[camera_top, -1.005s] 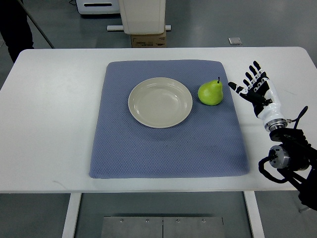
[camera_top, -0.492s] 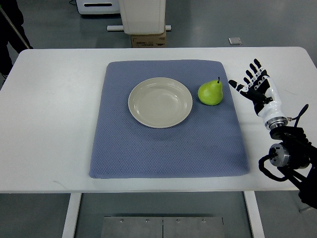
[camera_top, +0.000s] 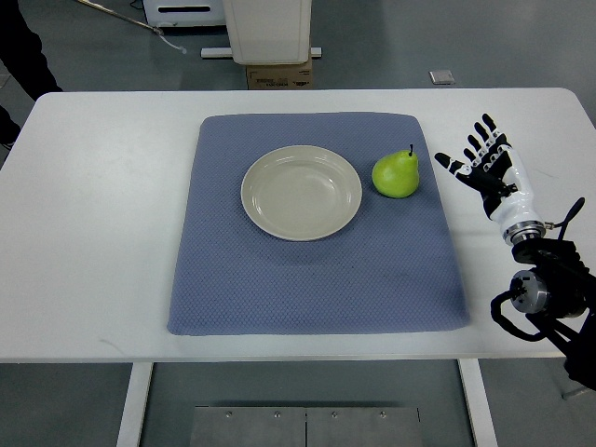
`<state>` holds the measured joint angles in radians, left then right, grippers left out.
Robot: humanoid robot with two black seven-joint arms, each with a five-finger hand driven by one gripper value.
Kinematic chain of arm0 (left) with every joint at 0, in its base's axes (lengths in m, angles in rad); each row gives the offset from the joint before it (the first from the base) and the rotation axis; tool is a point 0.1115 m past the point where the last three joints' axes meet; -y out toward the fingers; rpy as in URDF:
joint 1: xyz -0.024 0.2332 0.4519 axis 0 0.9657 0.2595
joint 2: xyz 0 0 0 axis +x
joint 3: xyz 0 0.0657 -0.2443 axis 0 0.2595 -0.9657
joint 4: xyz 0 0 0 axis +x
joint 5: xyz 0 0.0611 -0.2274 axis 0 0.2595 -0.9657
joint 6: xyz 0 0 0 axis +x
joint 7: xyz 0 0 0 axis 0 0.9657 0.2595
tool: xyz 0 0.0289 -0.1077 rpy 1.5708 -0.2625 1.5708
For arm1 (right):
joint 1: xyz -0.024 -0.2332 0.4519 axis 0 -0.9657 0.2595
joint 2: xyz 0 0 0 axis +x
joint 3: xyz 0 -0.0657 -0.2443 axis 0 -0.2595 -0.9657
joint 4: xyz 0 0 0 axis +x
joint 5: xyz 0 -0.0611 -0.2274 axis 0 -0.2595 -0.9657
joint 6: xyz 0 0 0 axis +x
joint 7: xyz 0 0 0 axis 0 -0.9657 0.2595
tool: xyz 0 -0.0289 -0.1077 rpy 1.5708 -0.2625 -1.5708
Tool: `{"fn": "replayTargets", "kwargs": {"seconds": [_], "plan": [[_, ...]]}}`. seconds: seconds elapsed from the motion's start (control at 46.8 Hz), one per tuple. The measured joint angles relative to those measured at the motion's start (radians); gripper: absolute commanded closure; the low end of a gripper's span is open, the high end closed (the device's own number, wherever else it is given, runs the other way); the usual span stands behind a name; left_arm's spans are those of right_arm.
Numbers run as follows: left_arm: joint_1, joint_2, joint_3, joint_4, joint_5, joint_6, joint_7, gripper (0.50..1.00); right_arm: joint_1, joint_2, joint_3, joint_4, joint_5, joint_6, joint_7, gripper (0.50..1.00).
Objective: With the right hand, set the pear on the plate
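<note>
A mat (camera_top: 317,233) lies in the middle of the table (camera_top: 93,233). A plate (camera_top: 301,192) sits on the mat, in its far half. The pear (camera_top: 396,173) rests on the mat too, just to the right of the plate and not touching it. The right hand (camera_top: 488,166) is over the table to the right of the mat, near the pear but apart from it, with its fingers spread out. Far behind the table, a box (camera_top: 277,74) stands on the floor.

Lab: white table (camera_top: 102,233), grey floor (camera_top: 391,47)
</note>
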<state>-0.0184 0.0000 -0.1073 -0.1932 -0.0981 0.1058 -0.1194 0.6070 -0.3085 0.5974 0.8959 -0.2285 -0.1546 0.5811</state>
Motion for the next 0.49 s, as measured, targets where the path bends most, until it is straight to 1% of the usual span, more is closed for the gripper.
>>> {"fn": "replayTargets", "kwargs": {"seconds": [0.257, 0.492], "plan": [[0.001, 0.0, 0.0, 0.0, 0.0, 0.0, 0.0, 0.5, 0.022, 0.004, -0.001, -0.03, 0.0, 0.001, 0.006, 0.5], [0.0, 0.0, 0.0, -0.001, 0.0, 0.0, 0.0, 0.5, 0.025, 0.009, -0.007, -0.034, -0.001, 0.001, 0.008, 0.5]]}}
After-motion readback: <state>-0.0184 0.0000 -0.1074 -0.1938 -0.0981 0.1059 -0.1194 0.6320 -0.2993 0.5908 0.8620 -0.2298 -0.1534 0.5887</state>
